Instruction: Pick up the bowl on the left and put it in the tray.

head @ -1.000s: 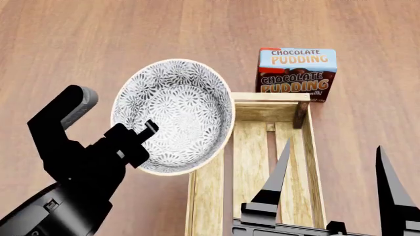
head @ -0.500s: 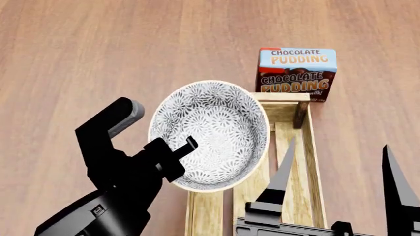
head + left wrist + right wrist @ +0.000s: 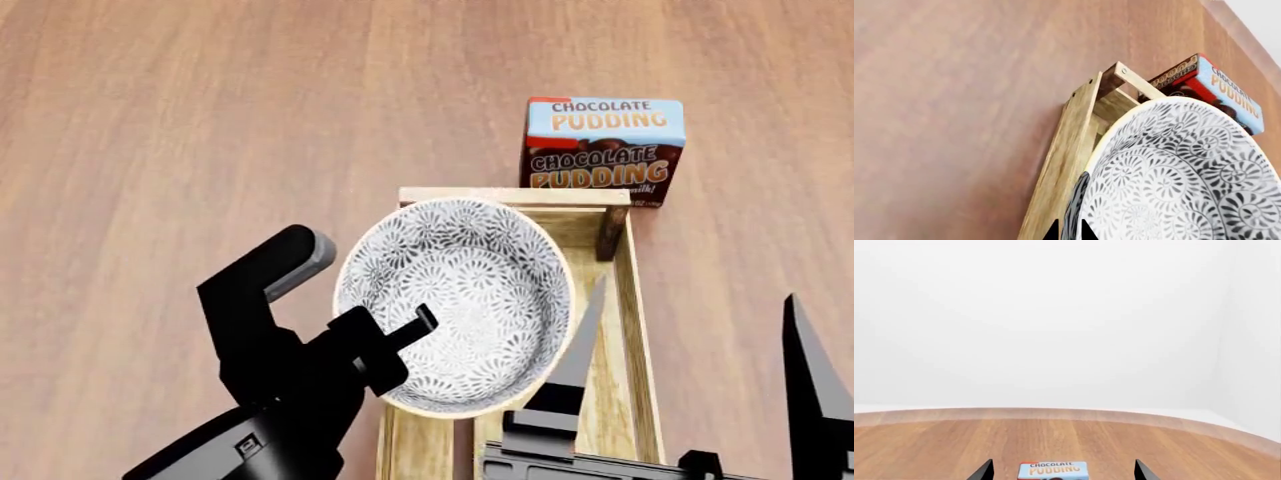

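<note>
The bowl (image 3: 461, 295), white with a dense grey-blue flower pattern, hangs tilted over the far end of the tray (image 3: 625, 340), a long light-wood crate with a slatted bottom. My left gripper (image 3: 396, 340) is shut on the bowl's near-left rim. In the left wrist view the two black tips of that left gripper (image 3: 1069, 231) pinch the rim of the bowl (image 3: 1174, 170), with the tray (image 3: 1067, 150) behind it. My right gripper (image 3: 694, 292) stands open over the tray's near right part, holding nothing. Whether the bowl touches the tray cannot be told.
A chocolate pudding box (image 3: 605, 145) stands just beyond the tray's far end rail (image 3: 514, 196); it also shows as the pudding box (image 3: 1217, 87) and pudding box (image 3: 1053, 470) in the wrist views. Brown wooden tabletop (image 3: 160, 120) lies all around.
My left gripper has carried the bowl to the right and nearer, from beside the tray's left side to above its far end. The right gripper has barely moved.
</note>
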